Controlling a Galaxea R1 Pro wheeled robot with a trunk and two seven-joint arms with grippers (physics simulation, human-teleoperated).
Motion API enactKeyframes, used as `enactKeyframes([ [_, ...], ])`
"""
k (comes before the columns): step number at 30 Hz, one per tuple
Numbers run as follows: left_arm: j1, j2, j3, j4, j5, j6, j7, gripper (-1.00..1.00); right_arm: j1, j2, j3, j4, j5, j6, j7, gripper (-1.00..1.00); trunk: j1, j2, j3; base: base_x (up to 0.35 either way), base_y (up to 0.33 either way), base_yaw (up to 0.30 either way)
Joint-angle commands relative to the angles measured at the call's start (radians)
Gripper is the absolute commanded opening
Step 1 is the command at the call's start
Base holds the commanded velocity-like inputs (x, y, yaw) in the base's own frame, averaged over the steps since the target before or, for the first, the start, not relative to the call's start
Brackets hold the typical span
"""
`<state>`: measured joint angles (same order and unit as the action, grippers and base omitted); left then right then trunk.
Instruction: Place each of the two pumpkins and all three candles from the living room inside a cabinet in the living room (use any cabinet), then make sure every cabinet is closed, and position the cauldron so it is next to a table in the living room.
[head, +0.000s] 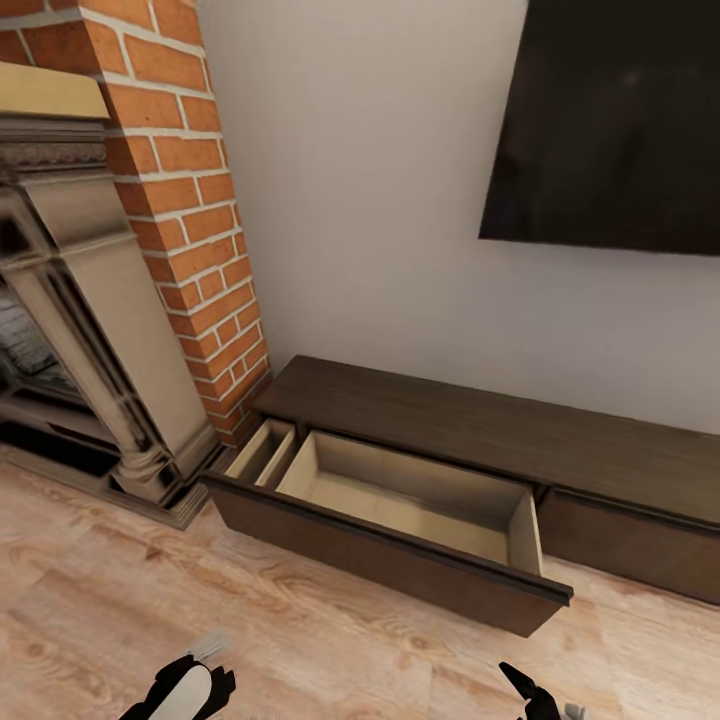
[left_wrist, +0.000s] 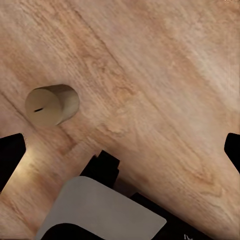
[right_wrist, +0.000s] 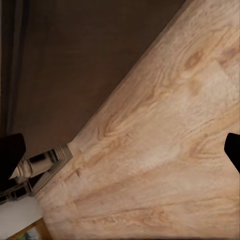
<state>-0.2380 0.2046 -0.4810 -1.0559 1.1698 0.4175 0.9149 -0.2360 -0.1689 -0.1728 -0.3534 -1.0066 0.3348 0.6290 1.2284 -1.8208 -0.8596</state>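
Right now the cabinet (head: 420, 500) drawer stands wide open at twelve o'clock. One candle (left_wrist: 51, 104) stands upright on the floor (left_wrist: 165, 85). Both the left claw (left_wrist: 120, 150) and right claw (right_wrist: 120, 150) gape wide, holding nothing. A clumsy grab could knock the candle over.

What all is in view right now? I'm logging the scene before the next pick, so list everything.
cabinet: one, dark brown, against the wall beside the fireplace
drawer: one, pulled open, pale beige inside, nothing visible in it
candle: one, beige-grey, standing upright on the floor
fireplace: one, red brick
screen: one, black, on the wall above the cabinet
floor: light wood planks
left gripper: black, open, over the floor near the candle
right gripper: black, open, over bare floor
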Motion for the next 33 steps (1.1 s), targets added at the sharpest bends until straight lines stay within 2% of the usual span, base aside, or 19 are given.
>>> enactKeyframes([
  [1,-0.001,0.001,-0.003,-0.001,0.004,0.003,0.006,1.00,0.000,0.000,-0.004,0.000,-0.007,0.009,0.001,1.00,0.000,0.000,-0.001,0.000,0.000,0.281],
  [10,-0.001,0.001,0.001,-0.001,0.004,0.003,0.007,1.00,0.000,0.000,-0.004,0.000,-0.006,0.009,0.001,1.00,0.000,0.000,-0.001,-0.069,0.000,0.281],
  [23,-0.001,0.001,0.004,0.004,0.004,0.003,0.006,1.00,0.000,0.002,-0.004,0.000,-0.006,0.008,0.001,1.00,-0.050,0.091,0.040,-0.001,0.000,0.281],
  [33,-0.001,0.001,0.004,0.004,0.004,0.001,0.006,1.00,0.000,0.002,-0.004,-0.001,-0.006,0.007,0.001,1.00,-0.050,0.091,0.040,0.000,0.000,0.281],
])
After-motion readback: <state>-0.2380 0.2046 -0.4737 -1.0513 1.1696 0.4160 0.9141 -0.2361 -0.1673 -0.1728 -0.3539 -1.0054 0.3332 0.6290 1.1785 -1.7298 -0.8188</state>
